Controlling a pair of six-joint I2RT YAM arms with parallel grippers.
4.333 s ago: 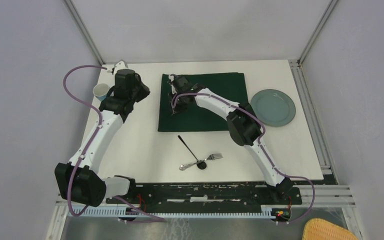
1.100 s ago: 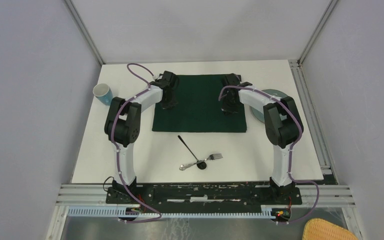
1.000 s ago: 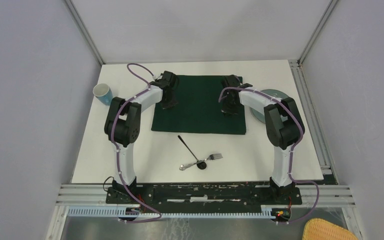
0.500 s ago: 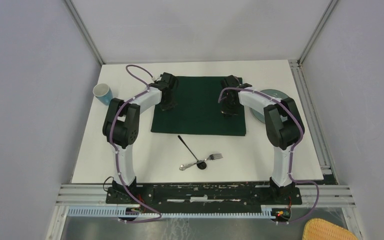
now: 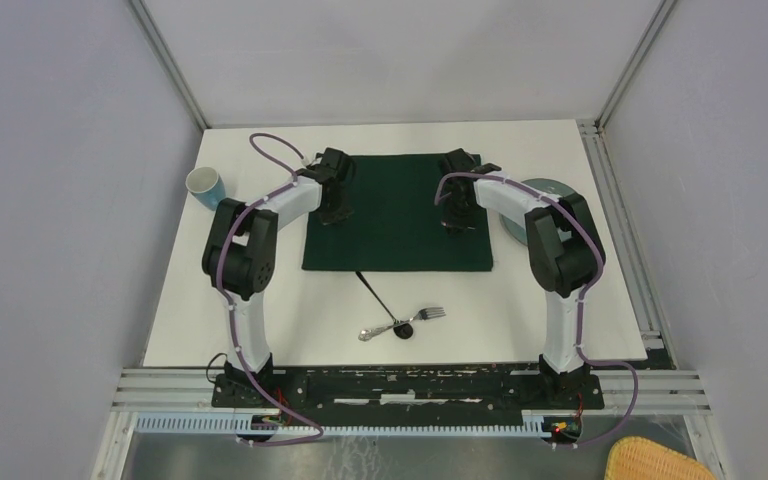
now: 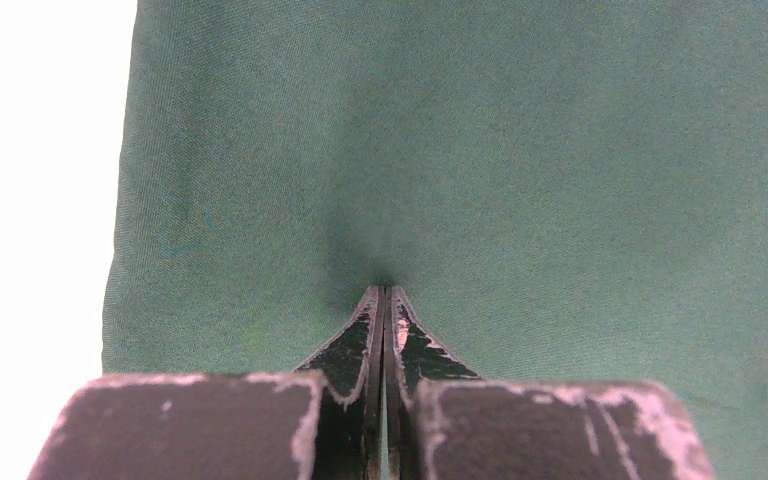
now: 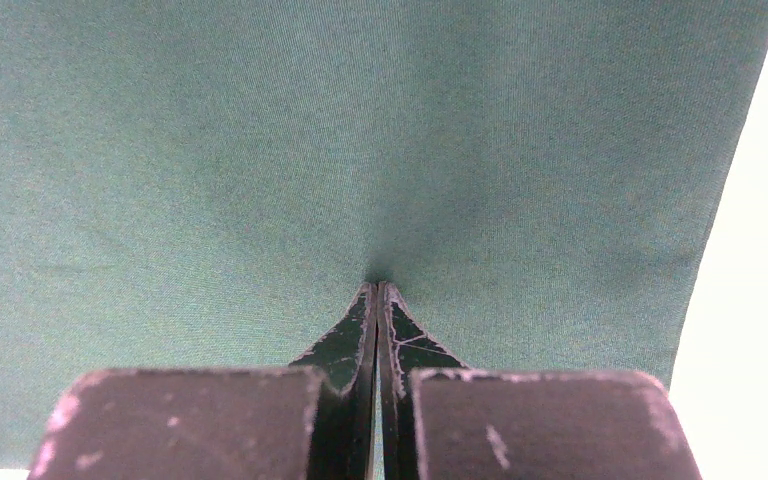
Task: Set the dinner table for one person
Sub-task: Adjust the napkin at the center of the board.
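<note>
A dark green cloth (image 5: pixel 395 215) lies flat on the white dinner table (image 5: pixel 250 300), at its far middle. My left gripper (image 5: pixel 332 212) is shut, its tips pinching the cloth near its left edge; the left wrist view shows the closed tips (image 6: pixel 384 290) in a small pucker of the cloth (image 6: pixel 520 150). My right gripper (image 5: pixel 452 222) is shut the same way near the cloth's right edge, and its tips (image 7: pixel 376 284) sit on the cloth (image 7: pixel 260 150). The cloth's near edge touches the handle end of a black spoon (image 5: pixel 378 297).
A grey-green plate (image 5: pixel 545 186) lies at the right, partly hidden by my right arm. A light blue cup (image 5: pixel 203 185) stands at the far left. A silver fork (image 5: pixel 430 313) lies by the black spoon near the front.
Both grippers have pulled the cloth toward the near side; its near edge now reaches the black spoon's handle. Earlier still, the left arm swung from the cup to the cloth.
</note>
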